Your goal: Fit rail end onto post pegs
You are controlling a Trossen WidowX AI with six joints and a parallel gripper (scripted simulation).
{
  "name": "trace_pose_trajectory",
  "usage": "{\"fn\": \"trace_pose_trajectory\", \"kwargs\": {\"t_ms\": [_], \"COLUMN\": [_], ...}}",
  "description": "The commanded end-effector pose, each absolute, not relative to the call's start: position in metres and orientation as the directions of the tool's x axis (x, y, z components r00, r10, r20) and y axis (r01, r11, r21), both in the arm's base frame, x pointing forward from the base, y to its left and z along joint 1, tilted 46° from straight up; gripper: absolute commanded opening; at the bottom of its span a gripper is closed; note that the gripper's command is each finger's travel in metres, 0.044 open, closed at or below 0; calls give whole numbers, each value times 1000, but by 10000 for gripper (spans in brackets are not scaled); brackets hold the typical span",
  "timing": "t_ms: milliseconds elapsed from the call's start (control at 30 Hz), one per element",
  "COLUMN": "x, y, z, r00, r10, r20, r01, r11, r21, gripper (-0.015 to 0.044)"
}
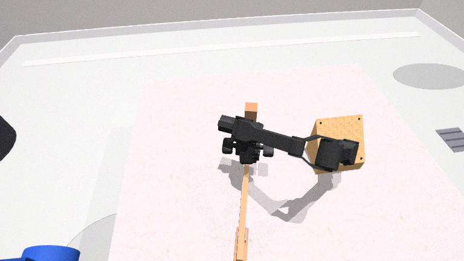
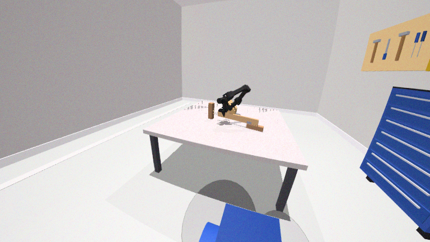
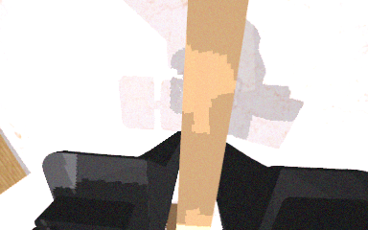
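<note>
The long wooden rail (image 1: 243,193) (image 2: 240,117) (image 3: 207,91) stands on edge, its far end in the bracket on the low footboard block (image 2: 258,128). My gripper (image 2: 223,113) (image 3: 195,137) is shut on the rail close to its near end, with one finger on each side. That end is held up off the table. The short wooden post (image 1: 251,107) (image 2: 211,111) stands upright beyond it, with a small gap between them in the exterior view. The pegs are too small to make out, and the rail's holes are hidden. Whether the rail is exactly level I cannot tell.
The arm's wooden base board (image 1: 338,128) lies to the right of the post and rail in the top view. The arm reaches over from it. The pinkish table top (image 1: 177,114) (image 2: 190,128) carries everything. A blue drawer cabinet (image 2: 399,150) stands off the table.
</note>
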State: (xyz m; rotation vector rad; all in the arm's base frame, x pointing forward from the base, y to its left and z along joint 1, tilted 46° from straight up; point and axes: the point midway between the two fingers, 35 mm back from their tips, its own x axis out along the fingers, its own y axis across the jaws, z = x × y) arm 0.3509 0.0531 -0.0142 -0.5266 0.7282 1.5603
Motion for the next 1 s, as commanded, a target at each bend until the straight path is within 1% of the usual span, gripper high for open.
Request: {"fn": "trace_pose_trajectory", "kwargs": {"t_ms": [0, 967], "x": [354, 351], "y": [51, 53], "z": [-11, -13], "r00": [-111, -111], "r10": [704, 704], "r20": [-701, -701], "r01": [-990, -990], "r11": [-19, -19], "r21": [137, 137], "gripper": [0, 0]}}
